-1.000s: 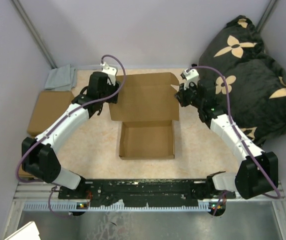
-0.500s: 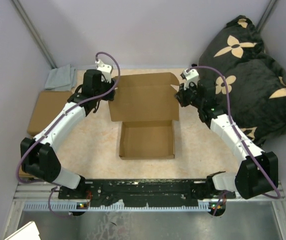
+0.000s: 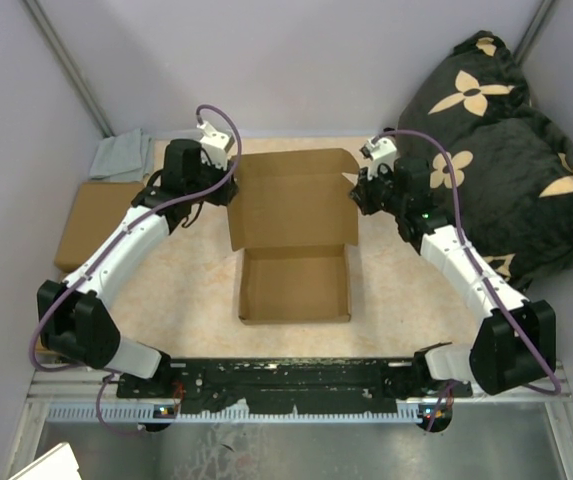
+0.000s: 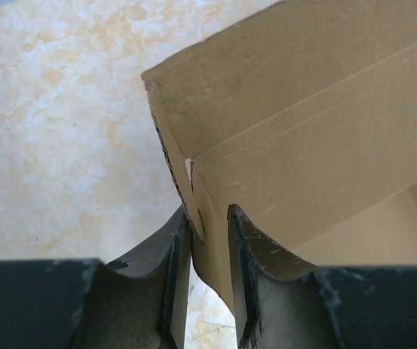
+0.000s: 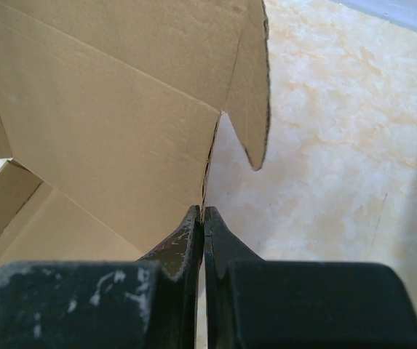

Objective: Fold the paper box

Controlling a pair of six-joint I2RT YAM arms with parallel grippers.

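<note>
The paper box is a brown cardboard mailer with a shallow tray (image 3: 296,285) in the middle of the table. Its lid (image 3: 291,195) stands raised behind the tray. My left gripper (image 3: 224,182) is at the lid's left edge. In the left wrist view its fingers (image 4: 208,214) stand apart, astride the lid's folded side flap (image 4: 193,196). My right gripper (image 3: 358,192) is at the lid's right edge. In the right wrist view it (image 5: 203,212) is pinched shut on the edge of the lid (image 5: 106,109), below the right side flap (image 5: 252,94).
A black cushion with tan flowers (image 3: 506,150) fills the right side. A grey cloth (image 3: 121,157) lies at the back left, with flat brown cardboard (image 3: 96,220) in front of it. The arm bases sit on a black rail (image 3: 296,380) at the near edge.
My left gripper moved and turned only slightly, staying at the lid's left edge. That edge now sits a little further right. The right arm has not moved.
</note>
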